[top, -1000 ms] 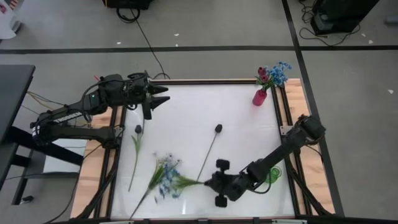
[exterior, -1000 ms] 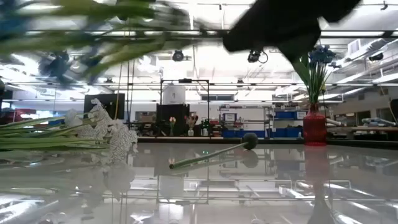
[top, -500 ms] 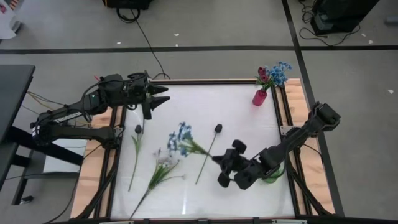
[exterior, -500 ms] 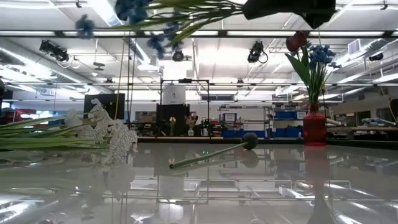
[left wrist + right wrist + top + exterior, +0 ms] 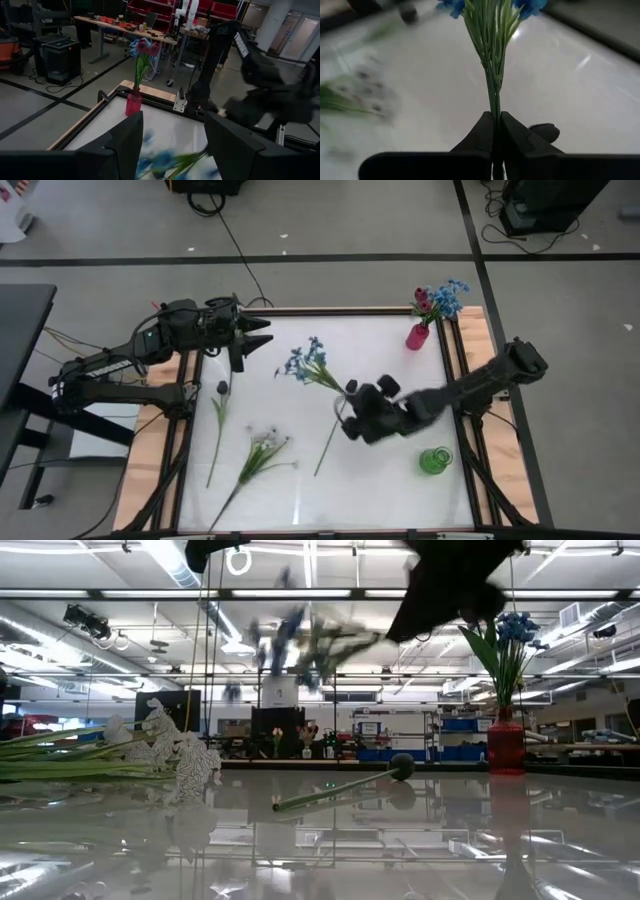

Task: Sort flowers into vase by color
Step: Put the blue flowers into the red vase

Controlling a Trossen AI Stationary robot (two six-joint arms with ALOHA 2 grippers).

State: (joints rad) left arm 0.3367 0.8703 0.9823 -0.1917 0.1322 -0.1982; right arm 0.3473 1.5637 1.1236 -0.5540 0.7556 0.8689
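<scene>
Two dark fingers of your right gripper [image 5: 496, 131] are pinched tight on the green stem of the blue flower [image 5: 308, 363], and you can see this best in the right wrist view. Your right gripper [image 5: 350, 402] is up above the middle of the white table [image 5: 390, 480], and the blue flower [image 5: 300, 645] sticks out from it toward the left arm, off the table. Under it a dark bud flower [image 5: 333, 425] lies flat. Near the front edge lies the white flower [image 5: 258, 455], and another dark bud flower [image 5: 218, 420] lies by the left side. At the far right corner stands the pink vase [image 5: 417, 335] with blue and red flowers in it. A green vase [image 5: 434, 461] sits by the right edge. Your left gripper [image 5: 262, 332] waits over the far left corner with its fingers spread apart.
</scene>
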